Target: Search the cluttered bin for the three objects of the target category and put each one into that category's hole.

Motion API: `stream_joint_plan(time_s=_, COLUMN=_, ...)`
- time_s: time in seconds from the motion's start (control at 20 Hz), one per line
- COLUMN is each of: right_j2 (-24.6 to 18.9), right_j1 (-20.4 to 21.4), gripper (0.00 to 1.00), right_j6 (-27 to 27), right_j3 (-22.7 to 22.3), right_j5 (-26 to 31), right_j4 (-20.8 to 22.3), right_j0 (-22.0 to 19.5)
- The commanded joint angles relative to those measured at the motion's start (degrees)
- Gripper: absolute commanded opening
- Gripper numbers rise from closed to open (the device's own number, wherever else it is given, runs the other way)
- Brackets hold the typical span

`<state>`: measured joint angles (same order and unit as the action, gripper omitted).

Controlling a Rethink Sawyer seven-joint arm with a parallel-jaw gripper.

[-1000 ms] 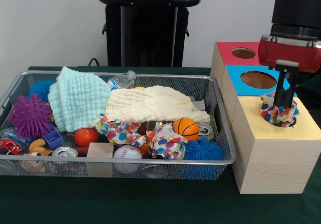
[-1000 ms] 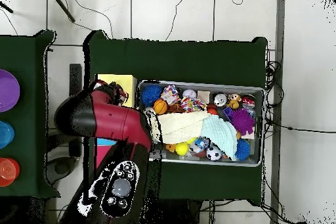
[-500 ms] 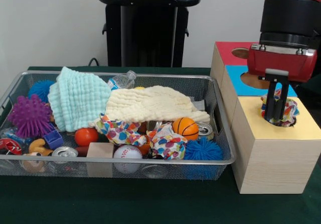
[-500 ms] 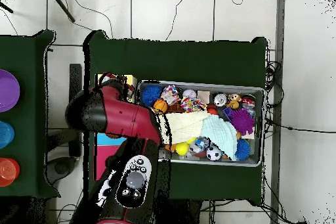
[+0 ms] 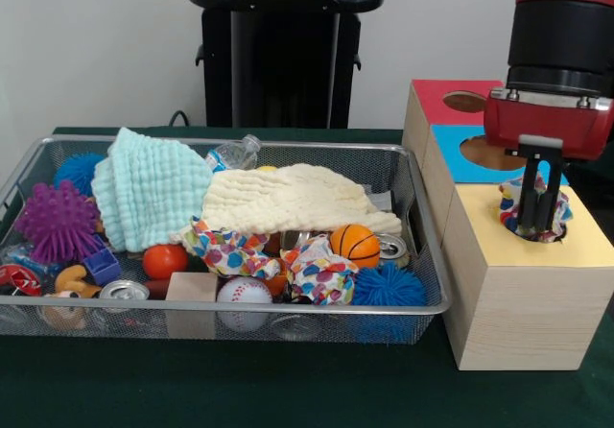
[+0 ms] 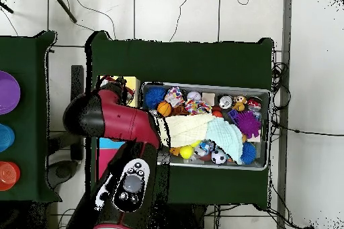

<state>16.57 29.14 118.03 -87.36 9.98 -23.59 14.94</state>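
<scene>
**Cloth at the yellow hole, claw slanting down to it**

We start with the wire bin (image 5: 422,255), which fills the left and middle of the front view and is heaped with clutter: a mint towel (image 5: 149,188), a cream towel (image 5: 293,198), spiky balls, a small basketball (image 5: 355,244), a baseball (image 5: 244,294) and cans. Two more patterned cloths (image 5: 225,250) lie in it, below the cream towel's near edge, one beside the basketball (image 5: 317,273).

To the right of the bin stand three boxes in a row, red (image 5: 436,97) farthest, blue (image 5: 451,145) in the middle, yellow (image 5: 585,241) nearest the camera, each with a round hole on top.

The arm comes down over the yellow box. Its claw (image 5: 540,228) slants down into the hole, and a crumpled patterned cloth (image 5: 508,202) sits bunched in the hole's mouth around the tips. The two fingers (image 5: 527,193) look parallel with a narrow gap between them; we cannot tell whether they grip the cloth or have let go.

What matters next, we judge, is that the cloth lies at the claw's tips, in line with the hole, so any push or release goes down. The overhead view hides the claw under the arm (image 6: 114,119).
</scene>
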Motion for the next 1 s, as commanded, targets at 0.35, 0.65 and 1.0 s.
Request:
stream_joint_plan(time_s=0.35, right_j2=-3.1, right_j1=0.0, gripper=0.0, right_j6=11.3, right_j3=-7.5, right_j5=1.8, right_j4=-0.3, right_j0=1.0)
stream_joint_plan(time_s=0.65, right_j2=-5.1, right_j1=1.3, gripper=0.0, right_j6=10.7, right_j3=-9.4, right_j5=0.7, right_j4=0.1, right_j0=-0.5)
stream_joint_plan(time_s=1.0, right_j2=-7.3, right_j1=1.3, gripper=0.0, right_j6=10.5, right_j3=-10.6, right_j5=-3.2, right_j4=1.0, right_j0=-2.3)
